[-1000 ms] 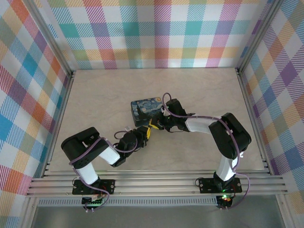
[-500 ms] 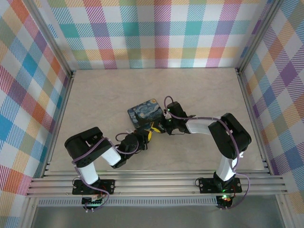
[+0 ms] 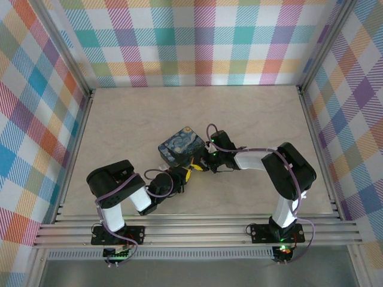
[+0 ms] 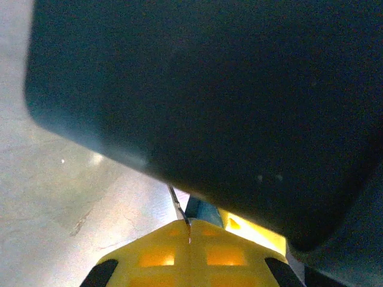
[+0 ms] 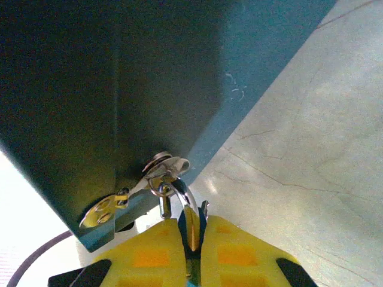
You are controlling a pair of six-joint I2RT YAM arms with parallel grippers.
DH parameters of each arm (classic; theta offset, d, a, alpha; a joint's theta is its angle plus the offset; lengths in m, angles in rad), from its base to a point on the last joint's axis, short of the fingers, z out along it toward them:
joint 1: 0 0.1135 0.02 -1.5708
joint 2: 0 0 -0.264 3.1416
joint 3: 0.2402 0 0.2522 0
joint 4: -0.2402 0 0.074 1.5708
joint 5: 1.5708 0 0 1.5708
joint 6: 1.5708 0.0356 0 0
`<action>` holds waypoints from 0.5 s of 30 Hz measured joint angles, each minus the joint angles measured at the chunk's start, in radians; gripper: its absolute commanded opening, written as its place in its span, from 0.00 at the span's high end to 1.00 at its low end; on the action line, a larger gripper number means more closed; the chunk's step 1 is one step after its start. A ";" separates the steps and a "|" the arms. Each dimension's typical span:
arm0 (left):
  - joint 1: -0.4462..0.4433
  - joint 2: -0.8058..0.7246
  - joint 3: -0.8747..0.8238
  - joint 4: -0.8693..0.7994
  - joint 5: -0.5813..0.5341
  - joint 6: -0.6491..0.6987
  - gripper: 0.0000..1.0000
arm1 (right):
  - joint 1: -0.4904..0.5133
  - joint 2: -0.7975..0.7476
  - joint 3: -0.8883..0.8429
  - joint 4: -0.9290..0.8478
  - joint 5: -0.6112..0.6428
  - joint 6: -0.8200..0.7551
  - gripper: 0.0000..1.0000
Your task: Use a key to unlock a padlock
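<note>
The tin box is lying near the middle of the table [image 3: 119,119], painted face up and one corner turned toward me. Both my arms are crowding in at its near edge. I cannot tell whether it is resting flat or tipped.

Through my right wrist camera I am looking along its dark teal side at a small metal bracket [image 5: 163,164] near the lower corner, with the padlock's shiny metal loop [image 5: 187,206] hanging from it. My right fingers [image 5: 239,254] are pinching that loop, closed narrow on it, so I am steadying that end.

My left fingers [image 4: 158,254] are pressed together as well. A thin sliver of metal, which I am taking to be the key [image 4: 178,205], is poking out between them, just beside the dark bulk of the box. I cannot tell whether its tip is touching.

I am judging this to be the aligning step, with the key gripped but not yet seated. The next move is calling for me to find the keyhole, which I cannot see, then line the blade up, push in gently and twist while my right side is bracing.
</note>
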 measured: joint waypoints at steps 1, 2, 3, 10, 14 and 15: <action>0.000 0.005 0.000 0.006 0.002 0.013 1.00 | -0.001 0.002 0.000 0.001 -0.003 -0.003 1.00; 0.000 0.011 0.000 0.013 0.003 0.032 1.00 | -0.002 0.003 -0.001 0.001 -0.005 -0.003 1.00; 0.000 0.016 0.000 0.017 0.004 0.061 1.00 | -0.004 0.003 -0.003 0.001 -0.008 -0.006 1.00; 0.000 0.028 0.021 0.000 0.027 0.332 1.00 | -0.013 0.003 -0.004 -0.019 -0.018 -0.029 1.00; -0.006 0.029 0.042 -0.026 0.032 0.515 1.00 | -0.024 0.003 0.013 -0.064 -0.018 -0.037 1.00; -0.010 0.029 0.046 -0.032 0.032 0.559 1.00 | -0.026 0.004 0.018 -0.077 -0.018 -0.037 1.00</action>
